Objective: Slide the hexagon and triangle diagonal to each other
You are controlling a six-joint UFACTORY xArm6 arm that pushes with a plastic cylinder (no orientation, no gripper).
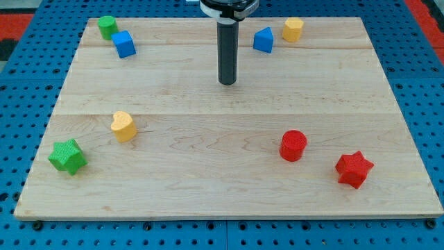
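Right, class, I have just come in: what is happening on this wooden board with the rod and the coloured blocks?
A robot arm's dark rod stands over the wooden board. My tip rests on bare wood near the view's top, touching no block. The blue triangle and yellow hexagon sit close together up to its right, the hexagon slightly higher. The remaining blocks lie scattered elsewhere.

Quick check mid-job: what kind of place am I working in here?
Probably a lab tabletop rig: a wooden board lying on blue perforated panel, small coloured blocks scattered about, and my tip near the blue triangle and yellow hexagon.
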